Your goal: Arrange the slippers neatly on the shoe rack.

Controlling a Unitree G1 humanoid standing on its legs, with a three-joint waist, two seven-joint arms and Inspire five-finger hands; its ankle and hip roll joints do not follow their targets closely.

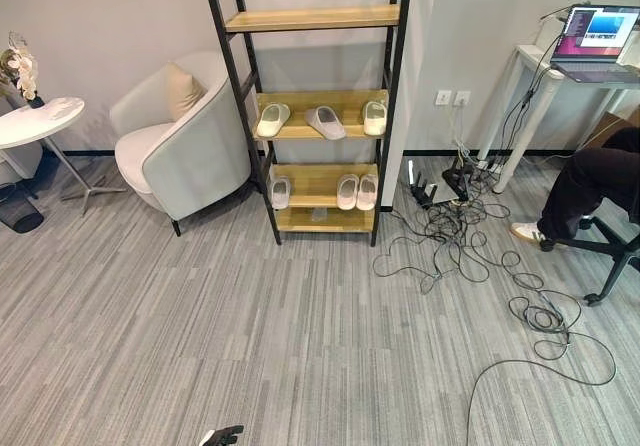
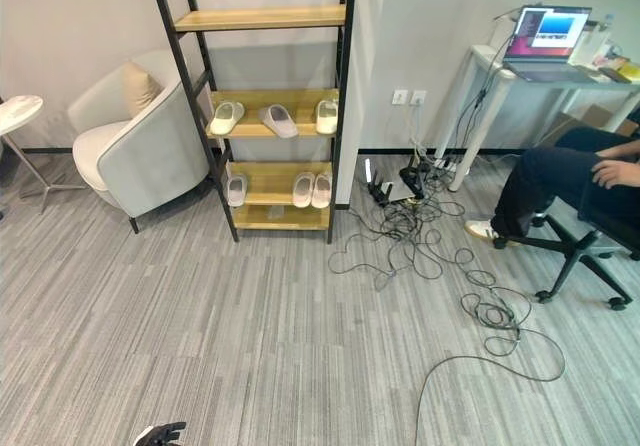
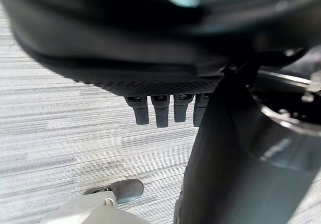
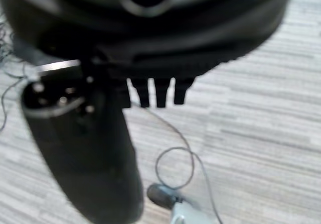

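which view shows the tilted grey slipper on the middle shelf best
The left eye view: the grey slipper lies askew between two cream slippers, nearer the picture's middle. The right eye view shows the same slipper further left. Both wrist views show carpet beyond the hands.

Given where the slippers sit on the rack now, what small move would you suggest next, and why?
Probably step toward the shoe rack: it stands across the carpet, and the left hand hangs low, holding nothing. On the middle shelf, one grey slipper lies skewed between two pale ones, so I'd straighten it first.
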